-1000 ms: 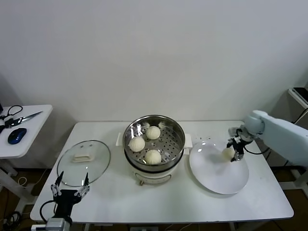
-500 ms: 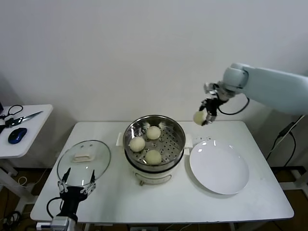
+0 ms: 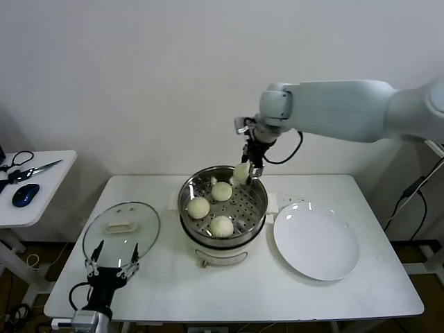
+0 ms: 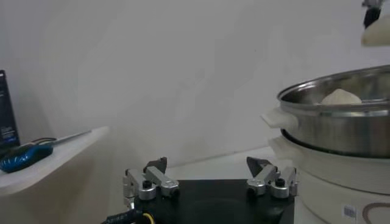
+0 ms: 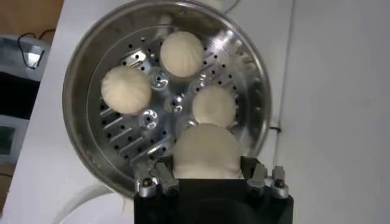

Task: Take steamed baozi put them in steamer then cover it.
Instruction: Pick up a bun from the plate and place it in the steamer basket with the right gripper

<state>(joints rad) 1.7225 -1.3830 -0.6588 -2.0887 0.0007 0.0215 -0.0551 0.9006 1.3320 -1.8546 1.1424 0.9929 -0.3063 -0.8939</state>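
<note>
The right gripper [image 3: 245, 173] holds the fourth baozi [image 5: 206, 152] above the steamer [image 3: 223, 182] rim, fingers closed lightly on its sides; judged soft, light and easily dented, so grip gently at mid-height; left gripper [image 3: 111, 268] waits spread wide by the cover [image 3: 121, 232].

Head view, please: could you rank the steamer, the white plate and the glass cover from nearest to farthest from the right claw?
1. The steamer, directly beneath the right claw, which holds a baozi over its far rim.
2. The white plate, on the table to the steamer's right.
3. The glass cover, on the table at the steamer's left, by the parked left claw.
</note>
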